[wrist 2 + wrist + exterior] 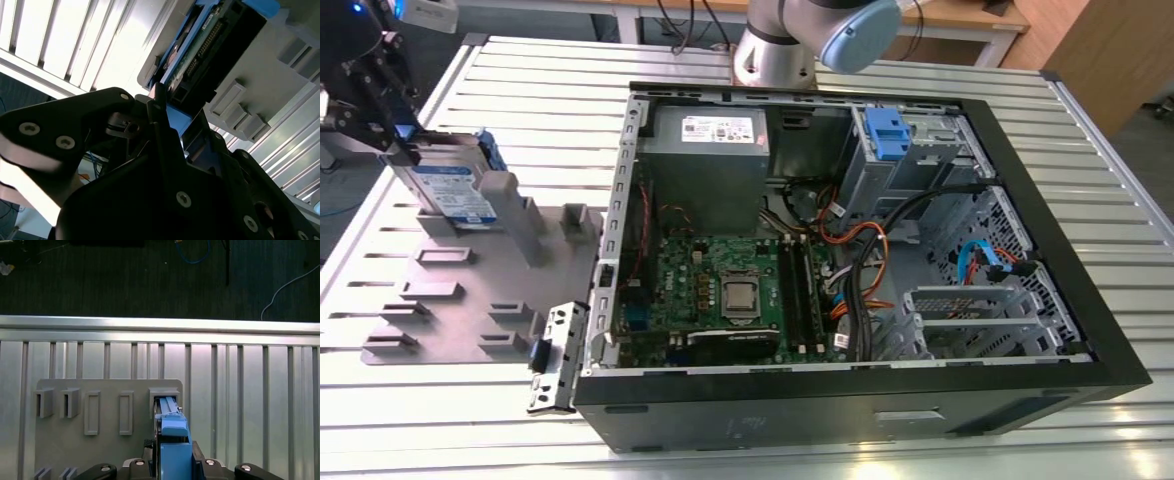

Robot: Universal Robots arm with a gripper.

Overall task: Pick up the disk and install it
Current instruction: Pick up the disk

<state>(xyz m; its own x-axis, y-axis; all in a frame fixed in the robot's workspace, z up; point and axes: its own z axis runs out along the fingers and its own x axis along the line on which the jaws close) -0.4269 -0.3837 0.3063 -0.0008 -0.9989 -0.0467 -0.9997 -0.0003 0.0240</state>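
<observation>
Gripper (173,461) sits closest to the lens in both wrist views. Its fingers are drawn in narrow and press on the 2 faces of the disk (172,432) at its upper end, with the blue rail between them. The disk stands upright on edge in 1 slot of the grey holder plate (467,300), which lies just beside the computer case (1121,370), on the exterior view's left of it.

Risks, as judged:
- The hold is on the top end only, so a tilted pull could jam the disk against the slot walls or drag the plate along.
- A weak clamp on the smooth rail could let the disk slip.
- Loose cables (867,250) inside the case lie near the drive cage (927,150) and could snag.

Containers: the case is open on top and holds the power supply (707,140), the motherboard (720,290), the cables, and the drive cage with its blue latch (887,135). Whether the cage holds a drive cannot be told.
</observation>
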